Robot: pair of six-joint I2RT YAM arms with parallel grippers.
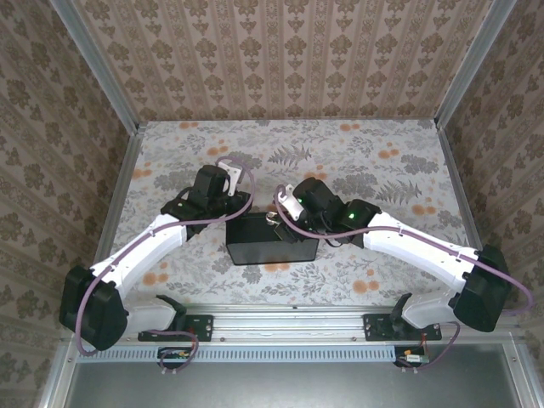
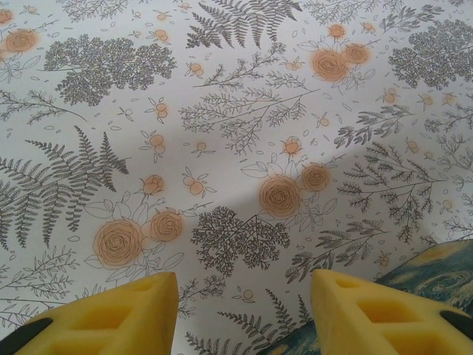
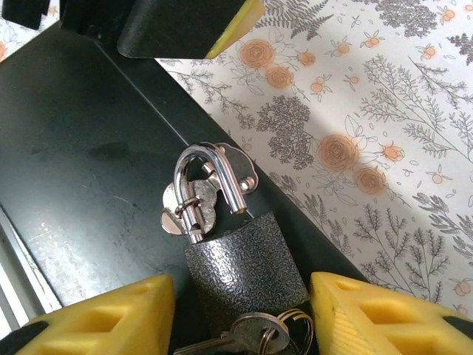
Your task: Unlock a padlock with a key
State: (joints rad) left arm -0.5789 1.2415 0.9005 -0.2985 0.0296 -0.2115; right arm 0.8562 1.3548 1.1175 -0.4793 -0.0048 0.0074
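Note:
A grey textured padlock (image 3: 244, 266) hangs from the silver hasp (image 3: 188, 203) of a black box (image 3: 81, 185). Its shackle (image 3: 214, 174) stands raised, the free end clear of the body. A small silver key (image 3: 255, 336) on a ring sticks out of the padlock's underside. My right gripper (image 3: 238, 296) is open, its yellow fingertips either side of the padlock with a gap on each side. My left gripper (image 2: 244, 285) is open over the flowered tablecloth, nothing between its fingers. From above, the left gripper (image 1: 234, 202) is at the box's far left corner and the right gripper (image 1: 285, 219) at its far edge.
The black box (image 1: 270, 240) lies mid-table between the arms. One finger of the left gripper (image 3: 185, 29) hangs just beyond the box's edge. A blue and yellow patterned surface (image 2: 436, 270) shows under the left gripper's right finger. Patterned walls enclose the table.

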